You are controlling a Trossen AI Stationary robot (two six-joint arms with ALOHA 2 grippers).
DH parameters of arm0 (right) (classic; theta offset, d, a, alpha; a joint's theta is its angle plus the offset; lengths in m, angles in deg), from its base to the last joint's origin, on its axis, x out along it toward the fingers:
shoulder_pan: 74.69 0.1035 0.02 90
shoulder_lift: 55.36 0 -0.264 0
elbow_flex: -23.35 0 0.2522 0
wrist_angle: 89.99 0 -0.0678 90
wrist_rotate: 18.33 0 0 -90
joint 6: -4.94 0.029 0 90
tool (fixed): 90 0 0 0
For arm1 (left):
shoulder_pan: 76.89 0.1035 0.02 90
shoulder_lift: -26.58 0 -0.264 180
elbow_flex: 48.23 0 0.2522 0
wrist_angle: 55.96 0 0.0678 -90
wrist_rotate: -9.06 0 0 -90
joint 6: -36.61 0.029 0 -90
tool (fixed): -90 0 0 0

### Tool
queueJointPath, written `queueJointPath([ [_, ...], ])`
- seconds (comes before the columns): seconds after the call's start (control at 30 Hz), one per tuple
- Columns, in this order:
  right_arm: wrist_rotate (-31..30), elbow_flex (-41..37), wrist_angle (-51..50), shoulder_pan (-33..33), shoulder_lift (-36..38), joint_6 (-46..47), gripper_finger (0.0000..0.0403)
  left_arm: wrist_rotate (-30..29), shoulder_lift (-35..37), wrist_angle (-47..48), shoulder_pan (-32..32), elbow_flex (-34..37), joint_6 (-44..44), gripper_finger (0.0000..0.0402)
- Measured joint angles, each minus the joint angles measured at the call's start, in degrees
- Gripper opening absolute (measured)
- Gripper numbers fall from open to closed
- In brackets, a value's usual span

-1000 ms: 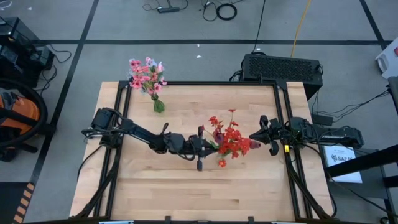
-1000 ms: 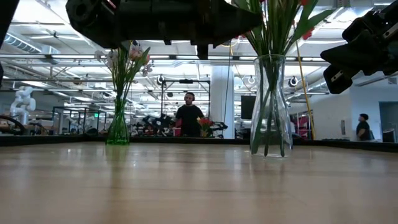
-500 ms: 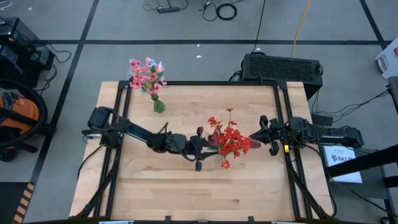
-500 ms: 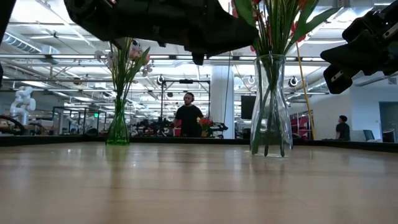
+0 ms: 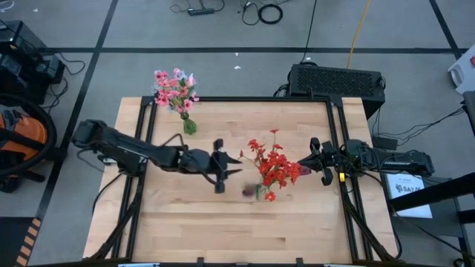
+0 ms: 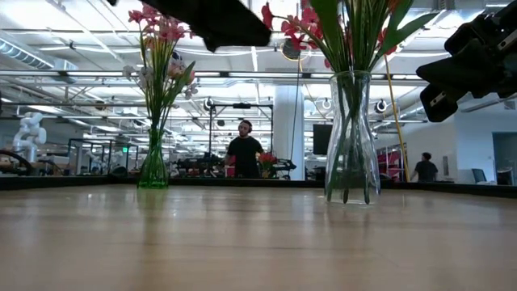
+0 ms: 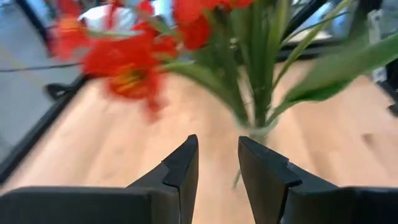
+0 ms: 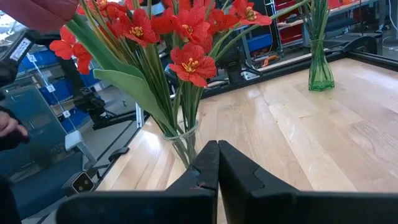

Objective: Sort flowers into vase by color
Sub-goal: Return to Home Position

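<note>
Red flowers [image 5: 274, 167] stand with their stems in a clear glass vase [image 6: 351, 137] at the table's middle right. Pink and pale flowers [image 5: 177, 89] stand in a green vase [image 5: 190, 126] at the far left. My left gripper [image 5: 223, 169] is open and empty, a short way left of the red flowers. Its wrist view shows the fingers [image 7: 217, 163] apart, with the clear vase's neck [image 7: 255, 127] ahead. My right gripper [image 5: 303, 167] is shut and empty, just right of the red flowers [image 8: 186, 37].
A small dark maroon flower head shows above the table at the near left of the red flowers. Bare wood lies along the table's near side. People stand in the room beyond the table [image 6: 245, 153].
My left gripper has drawn back from the red flowers toward the table's left edge. In the low view its arm has gone from in front of the clear vase up and off to the left. The right arm has kept still.
</note>
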Motion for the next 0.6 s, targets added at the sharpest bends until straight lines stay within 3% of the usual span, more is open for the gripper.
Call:
queueJointPath([
  [0.17,0.0,0.0,0.0,0.0,0.0,0.0,0.0000,-6.3,6.9,11.6,0.0,0.0,1.9,0.0121],
  [0.43,0.0,0.0,0.0,0.0,0.0,0.0,0.0000,-6.7,13.4,28.6,0.3,0.1,-0.2,0.0121],
  [0.5,0.0,0.0,-0.1,0.0,0.0,0.0,0.0000,-4.7,14.5,26.8,0.4,2.0,0.0,0.0121],
  [0.6,0.0,0.0,-0.2,0.0,0.0,0.0,0.0000,0.7,16.4,15.2,1.1,8.4,1.0,0.0121],
])
